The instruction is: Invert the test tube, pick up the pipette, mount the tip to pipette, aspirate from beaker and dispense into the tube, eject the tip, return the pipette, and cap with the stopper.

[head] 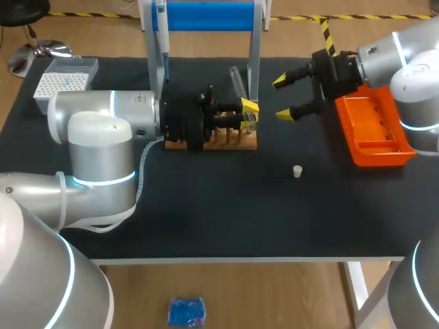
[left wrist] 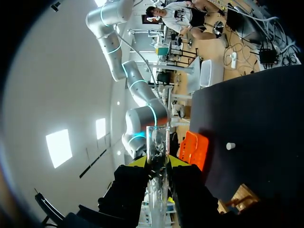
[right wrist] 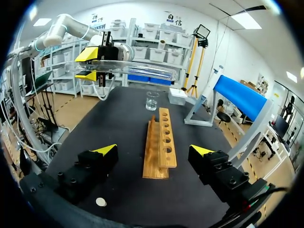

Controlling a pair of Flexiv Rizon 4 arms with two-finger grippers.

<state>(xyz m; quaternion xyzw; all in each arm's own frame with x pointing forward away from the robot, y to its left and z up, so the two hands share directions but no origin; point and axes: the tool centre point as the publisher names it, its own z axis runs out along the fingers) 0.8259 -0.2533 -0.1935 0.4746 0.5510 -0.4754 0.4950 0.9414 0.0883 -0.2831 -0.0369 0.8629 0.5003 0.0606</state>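
**Clerk:** Head view, first entry?
**Checker:** Left gripper [head: 250,115], clamped on the tube [head: 238,82]. The tube is tilted, above the wooden rack [head: 226,142].
**Clerk:** And the other arm?
**Checker:** Right gripper [head: 285,98], fingers spread, nothing held. It hangs over the desk [head: 206,219] between the rack and the orange tray [head: 374,130]. The stopper [head: 298,171] lies alone on the desk, apart from the rack. The tip box [head: 65,79] is at the far left corner. The blue stand [head: 206,15] is behind the rack.
**Clerk:** Left wrist view?
**Checker:** The tube [left wrist: 157,142] runs out ahead between both fingers, gripped. Tray [left wrist: 194,149] and stopper [left wrist: 230,146] lie beyond; a rack corner [left wrist: 240,197] shows beside the gripper.
**Clerk:** Right wrist view?
**Checker:** Right gripper [right wrist: 154,151] wide apart, holding nothing. The rack [right wrist: 164,128] lies ahead of it and the beaker [right wrist: 152,100] stands past the rack's far end. The stopper [right wrist: 100,202] lies under one finger. The tube [right wrist: 137,70] is held near level in the left gripper [right wrist: 90,64], above the desk.
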